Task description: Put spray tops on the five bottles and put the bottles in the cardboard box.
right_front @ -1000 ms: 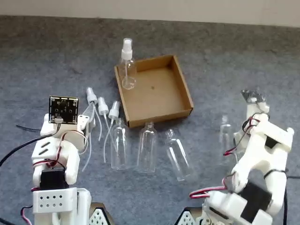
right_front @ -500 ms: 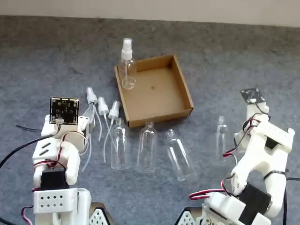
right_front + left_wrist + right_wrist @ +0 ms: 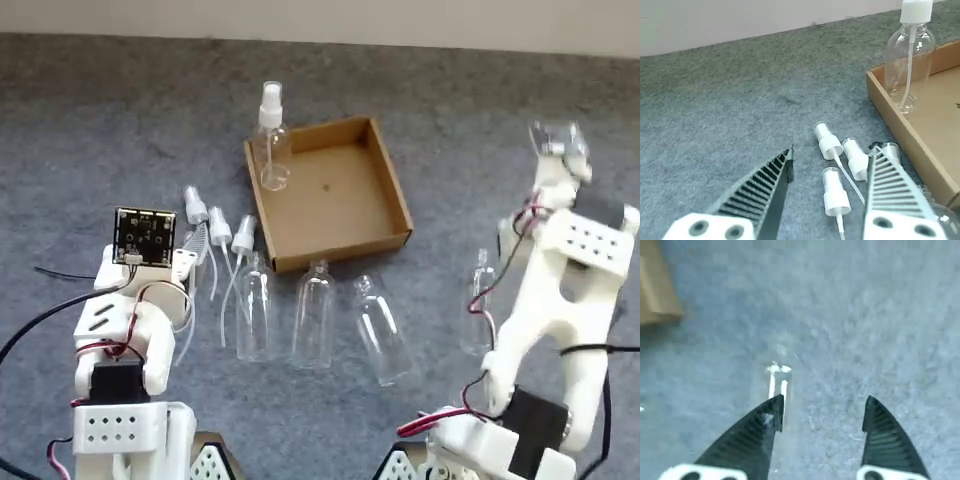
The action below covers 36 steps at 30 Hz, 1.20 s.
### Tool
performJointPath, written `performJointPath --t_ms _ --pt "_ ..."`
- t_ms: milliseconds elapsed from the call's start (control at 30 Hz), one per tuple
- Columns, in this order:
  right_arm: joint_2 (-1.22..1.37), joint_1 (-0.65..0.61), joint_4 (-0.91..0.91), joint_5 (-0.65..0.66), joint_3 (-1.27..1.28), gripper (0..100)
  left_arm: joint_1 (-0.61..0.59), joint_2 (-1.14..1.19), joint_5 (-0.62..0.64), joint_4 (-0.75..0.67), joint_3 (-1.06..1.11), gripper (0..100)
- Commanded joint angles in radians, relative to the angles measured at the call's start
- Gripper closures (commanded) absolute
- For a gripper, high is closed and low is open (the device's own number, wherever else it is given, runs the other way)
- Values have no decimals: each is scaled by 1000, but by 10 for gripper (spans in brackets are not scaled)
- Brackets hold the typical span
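A cardboard box [image 3: 340, 205] sits at mid table with one capped bottle [image 3: 272, 140] standing in its far left corner; the same capped bottle [image 3: 910, 55] appears in the left wrist view. Three open bottles [image 3: 313, 315] lie in a row in front of the box. A fourth open bottle [image 3: 482, 295] lies to the right, its neck [image 3: 778, 375] just beyond my open right gripper [image 3: 824, 400]. Several loose spray tops [image 3: 832, 192] lie left of the box, between the fingers of my open left gripper [image 3: 834, 150], which hovers over them [image 3: 195, 245].
Grey carpet covers the table. The box's corner [image 3: 655, 290] lies off to one side of the right gripper. Black cables [image 3: 50, 275] trail left of the left arm's base. Open carpet lies right of the box.
The right arm has lifted and swung its wrist up, away from the bottle on the right, which stays lying. The left arm shifted slightly.
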Motion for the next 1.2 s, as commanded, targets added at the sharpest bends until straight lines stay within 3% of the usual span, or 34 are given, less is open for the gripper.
performJointPath --t_ms 0,200,667,900,1067,1167 --pt "10 -79 59 -71 -116 789 21 -8 6 -23 -5 783" --pt "186 -94 -76 -121 -13 789 21 -8 6 -23 -5 783" --pt "446 -68 -156 -140 4 809 22 -8 6 -23 -5 783" --pt "455 -62 -163 -118 -4 949 22 -8 6 -23 -5 783" --pt "389 -90 -90 3 -99 973 -30 -4 -25 -21 -31 783" --pt "283 -128 -7 38 -171 974 -102 61 -57 60 -87 783"
